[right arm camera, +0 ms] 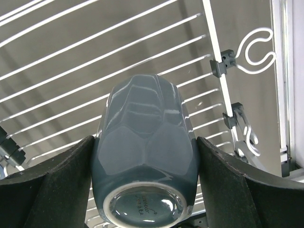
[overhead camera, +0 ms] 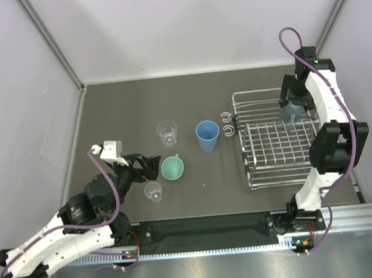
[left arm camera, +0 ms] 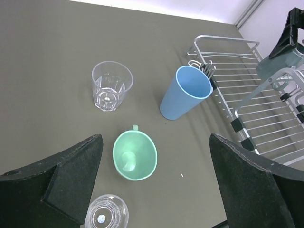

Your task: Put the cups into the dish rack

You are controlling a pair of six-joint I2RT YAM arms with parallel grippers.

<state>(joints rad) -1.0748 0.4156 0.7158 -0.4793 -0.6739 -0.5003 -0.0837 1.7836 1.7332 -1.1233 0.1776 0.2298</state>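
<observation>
Four cups are seen upright on the dark table [overhead camera: 119,105], left of the dish rack [overhead camera: 263,142], and a fifth is held over it.

At the far left, the left gripper [overhead camera: 151,167] is held high over the table with its jaws spread wide and nothing between them. In its wrist view the black fingers [left arm camera: 71,180] frame the cups from either side.

Just beside that gripper, the smaller clear tumbler [overhead camera: 153,192] is found nearest the arm bases. The larger clear tumbler [overhead camera: 167,132] is placed farther back. Between these two, slightly to the right, the teal-green mug [overhead camera: 171,168] is set with its mouth up and its handle pointed toward the far side. The blue tumbler [overhead camera: 207,136] is seen further right, near the two curled hooks [overhead camera: 226,124] on the rack's left side but apart from them.

On the right, the silver wire rack is laid flat on the table. Over its far end, a grey-blue faceted cup [right arm camera: 145,152] is gripped by the right gripper [overhead camera: 293,105], one black finger [right arm camera: 61,185] pressed to each flank, the base turned toward the wrist camera. Whether the cup touches the wires cannot be told.
</observation>
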